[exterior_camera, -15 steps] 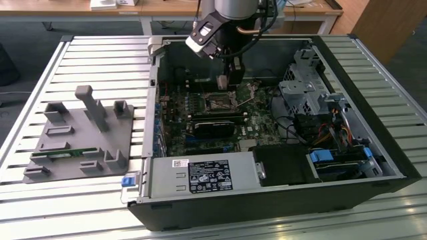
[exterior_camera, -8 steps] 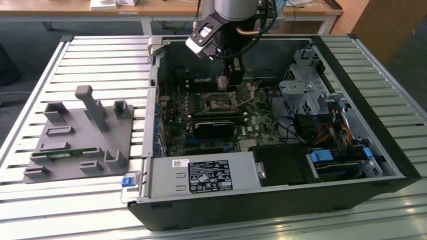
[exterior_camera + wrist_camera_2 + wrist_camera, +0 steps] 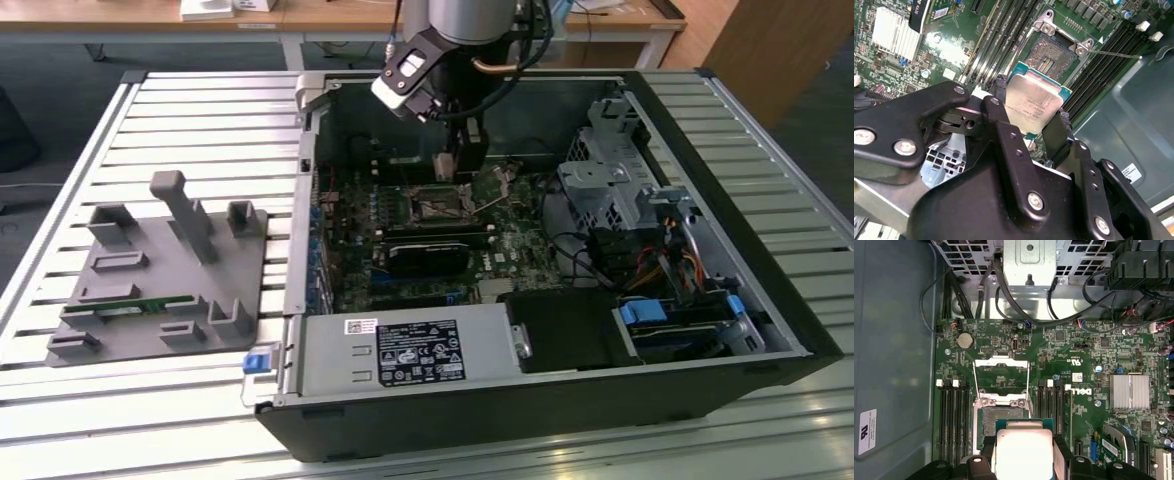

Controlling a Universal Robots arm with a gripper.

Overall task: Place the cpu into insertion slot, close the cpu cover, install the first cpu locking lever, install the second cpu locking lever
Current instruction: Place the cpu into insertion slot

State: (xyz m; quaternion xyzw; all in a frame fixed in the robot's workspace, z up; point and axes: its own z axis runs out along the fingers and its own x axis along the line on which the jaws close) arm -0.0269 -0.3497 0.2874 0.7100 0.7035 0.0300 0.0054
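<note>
We take the insertion slot (image 3: 999, 421) as our reference throughout. It lies bare on the green motherboard (image 3: 1074, 347), and its dark contact field is uncovered. The end effector (image 3: 1031, 107) is clamped on the cpu (image 3: 1034, 102). Its two black fingers (image 3: 1000, 86) press on opposite edges of the chip, and the silvery top faces the camera. In both wrist views the cpu hangs over the slot's near edge, overlapping that rim and not seated in it.

At the slot's far edge, in the first wrist view, the cpu cover (image 3: 1002, 361) stands swung open, and we see board through its cut-out middle. In the second wrist view a thin locking lever (image 3: 1114, 53) sticks out sideways from one corner of the slot, unlatched.

Long black memory slots (image 3: 954, 412) run just beside the slot on two sides. A finned silver heatsink (image 3: 1129, 391) sits farther off on the board.

In the exterior view the end effector (image 3: 454, 168) reaches down into the open computer case (image 3: 534, 420) and ends just above the slot (image 3: 438, 206). A black expansion card (image 3: 430, 250) lies near the slot. A grey fixture block (image 3: 160, 290) rests well apart from it, outside the case on the slatted tabletop (image 3: 200, 120).
</note>
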